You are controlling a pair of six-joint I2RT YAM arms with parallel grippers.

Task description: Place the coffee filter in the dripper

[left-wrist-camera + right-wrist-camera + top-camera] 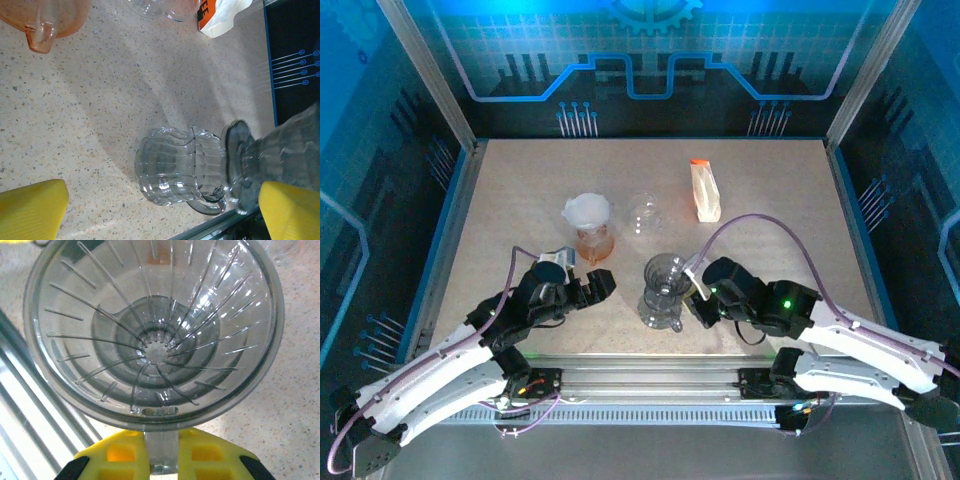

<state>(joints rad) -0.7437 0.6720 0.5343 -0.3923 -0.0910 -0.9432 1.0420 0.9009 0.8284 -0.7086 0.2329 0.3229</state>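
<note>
My right end effector [161,460] is pressed together on the clear handle tab of the dripper [155,335], holding it up. The dripper is held empty just above a ribbed glass cup [170,172] close to the near edge of the desk [770,200], about midway along it. The coffee filter [587,209] is not in it yet. It sits white and crumpled in the mouth of an orange jug [593,243], left of the desk's middle.

My left end effector [597,284] is spread wide and holds nothing. It hangs near the jug, on its near side, between the jug and the dripper. I judge the task barely begun, with the setting of the dripper on the cup the step in hand. Next I should lift my left end effector to the filter's rim, pinch lightly so the paper does not crush, then carry it across to the dripper's open mouth.

A clear glass [642,214] stands just beside the jug, and a white packet with an orange top [704,192] lies toward the far edge. The glass could be knocked, and the jug may tip if I push.
</note>
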